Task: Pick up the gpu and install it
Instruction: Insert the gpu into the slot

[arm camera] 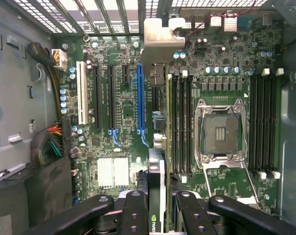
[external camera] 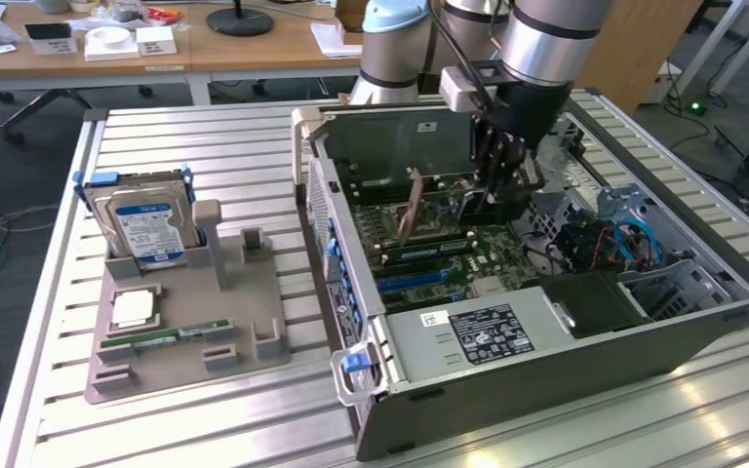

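The gpu (arm camera: 156,196) is a thin dark card seen edge-on in the wrist view, with a green logo near my fingers (arm camera: 133,213) and its silver bracket (arm camera: 161,32) at the case's rear wall. My gripper (arm camera: 158,213) is shut on it. The card hangs over the motherboard (arm camera: 123,112), just beside the long blue slot (arm camera: 139,98); I cannot tell whether it touches the board. In the exterior view my gripper (external camera: 495,200) reaches down inside the open computer case (external camera: 388,390), and the card (external camera: 409,210) is between its fingers.
A grey holder (external camera: 251,292) on the slatted table at the exterior view's left carries a hard drive (external camera: 147,226), a processor chip (external camera: 134,308) and a green memory stick (external camera: 167,336). Inside the case lie an empty processor socket (arm camera: 220,129), memory slots (arm camera: 180,122), cable bundles (arm camera: 52,142) and a power supply (external camera: 479,336).
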`<state>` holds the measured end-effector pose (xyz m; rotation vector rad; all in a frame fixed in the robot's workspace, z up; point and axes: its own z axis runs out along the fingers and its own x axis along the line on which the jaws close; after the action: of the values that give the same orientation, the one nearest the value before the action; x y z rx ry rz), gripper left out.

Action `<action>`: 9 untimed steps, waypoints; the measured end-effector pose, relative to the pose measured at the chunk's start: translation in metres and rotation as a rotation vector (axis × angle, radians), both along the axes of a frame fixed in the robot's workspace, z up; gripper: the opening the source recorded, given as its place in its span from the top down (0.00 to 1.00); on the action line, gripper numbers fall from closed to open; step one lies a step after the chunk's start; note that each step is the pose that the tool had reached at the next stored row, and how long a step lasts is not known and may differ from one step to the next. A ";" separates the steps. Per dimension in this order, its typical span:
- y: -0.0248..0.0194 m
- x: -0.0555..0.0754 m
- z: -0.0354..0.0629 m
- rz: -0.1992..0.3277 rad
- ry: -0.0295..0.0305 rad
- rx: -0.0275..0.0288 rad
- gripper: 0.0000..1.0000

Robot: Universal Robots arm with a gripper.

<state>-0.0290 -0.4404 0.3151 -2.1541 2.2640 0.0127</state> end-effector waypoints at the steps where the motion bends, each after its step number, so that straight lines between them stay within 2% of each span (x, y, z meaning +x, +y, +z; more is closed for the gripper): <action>1: 0.0000 -0.001 -0.0007 0.000 -0.0022 0.0000 0.73; 4: 0.0000 -0.003 -0.0024 0.002 -0.0064 -0.0001 0.73; 7: -0.0003 -0.005 -0.0029 0.002 -0.0071 0.0000 0.73; 9: -0.0020 -0.006 -0.0030 0.003 -0.0071 0.0001 0.73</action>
<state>-0.0347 -0.4424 0.3120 -2.1542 2.2567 0.0051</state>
